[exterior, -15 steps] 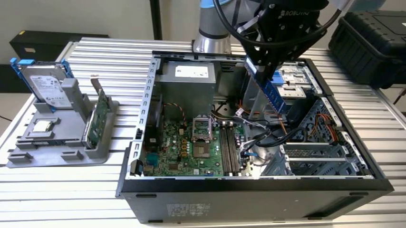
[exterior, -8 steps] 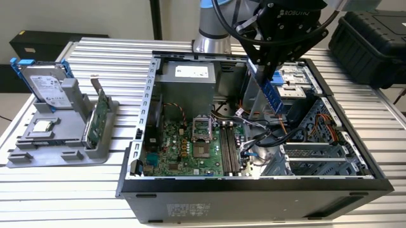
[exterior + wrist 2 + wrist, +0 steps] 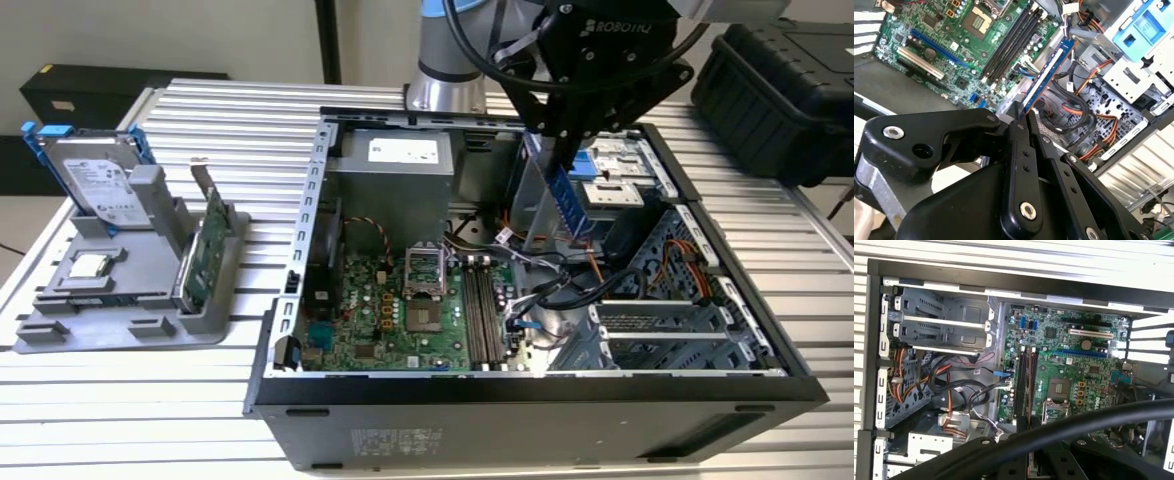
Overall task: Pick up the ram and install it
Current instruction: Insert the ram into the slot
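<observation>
The ram (image 3: 571, 195) is a long narrow blue stick held upright over the open computer case (image 3: 534, 385), with my gripper (image 3: 558, 140) shut on its middle. In the second wrist view the ram (image 3: 1046, 75) sticks out from between the black fingers (image 3: 1018, 125) of the gripper (image 3: 1023, 116), and its far end hangs above the cables beside the motherboard. The long black memory slots (image 3: 483, 310) lie below the ram, towards the exterior view's left of it. Both wrist views show these slots (image 3: 1009, 42) (image 3: 1024, 382) standing bare.
Black and orange cables (image 3: 574, 290) and a metal drive cage (image 3: 667, 330) fill the case on the exterior view's right. A grey holder (image 3: 120, 290) on the exterior view's left carries a silver drive with blue rails (image 3: 100, 180) and a green card (image 3: 211, 245). A black box (image 3: 787, 90) stands behind.
</observation>
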